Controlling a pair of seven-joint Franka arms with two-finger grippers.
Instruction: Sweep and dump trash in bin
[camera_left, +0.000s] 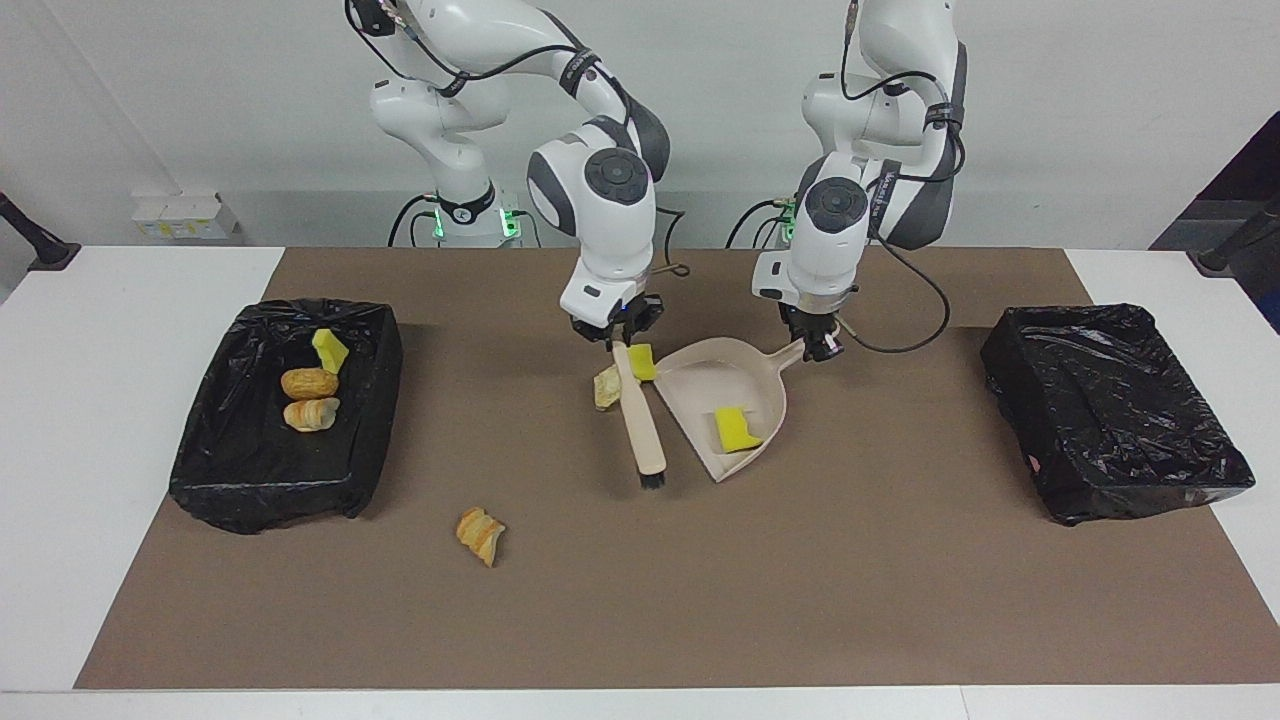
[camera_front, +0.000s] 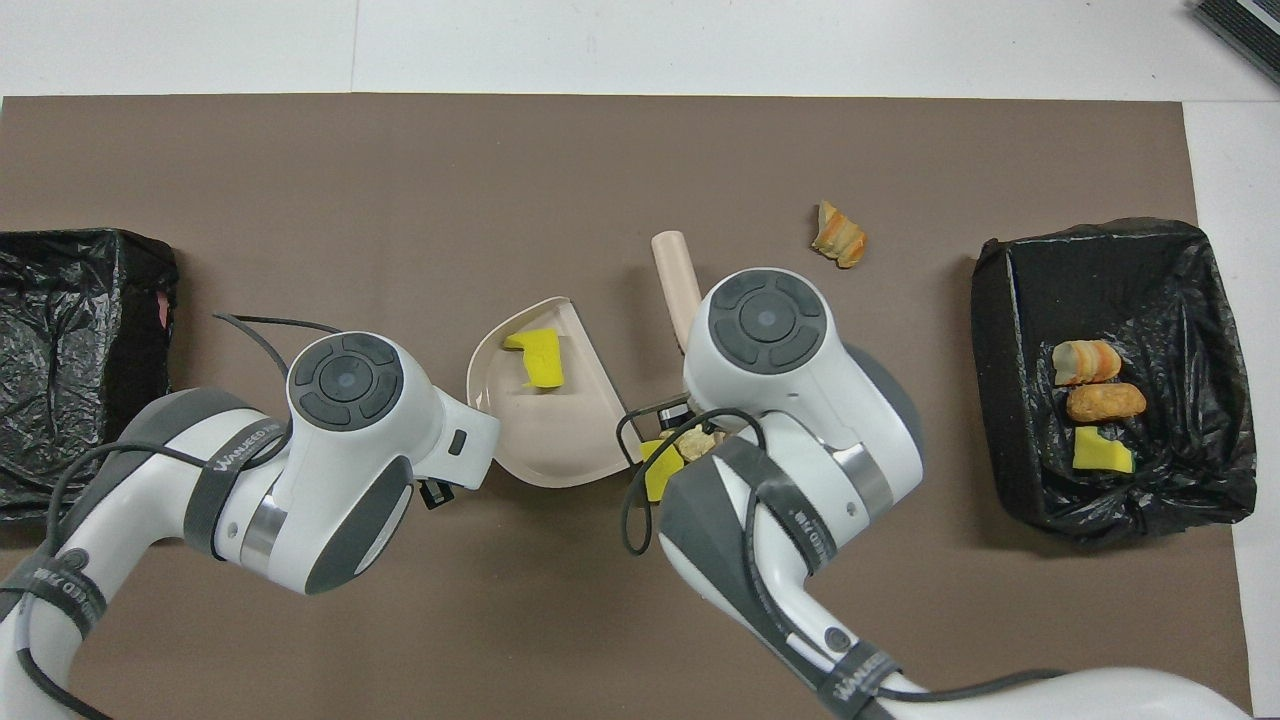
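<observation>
Sweeping these bits looks easy: spongy yellow chunks and bread-like tan lumps, light and soft, so push them low with the bristles. One yellow chunk (camera_left: 737, 428) sits mid-frame in the beige plastic dustpan (camera_left: 700, 385); the left gripper (camera_left: 818, 347) is clamped on its handle. The right gripper (camera_left: 612, 335) grips the beige hand brush (camera_left: 642, 432), another yellow piece (camera_left: 643, 361) and tan lump (camera_left: 606, 386) beside it. A striped lump (camera_left: 480, 535) lies lower left; three pieces rest in the black-lined bin (camera_left: 250, 475) at left

brown paper mat (camera_left: 900, 600): fills frame centre | white tabletop (camera_left: 100, 400): frame's outer edges, around mat | white wall socket box (camera_left: 185, 217): upper left, facing view
</observation>
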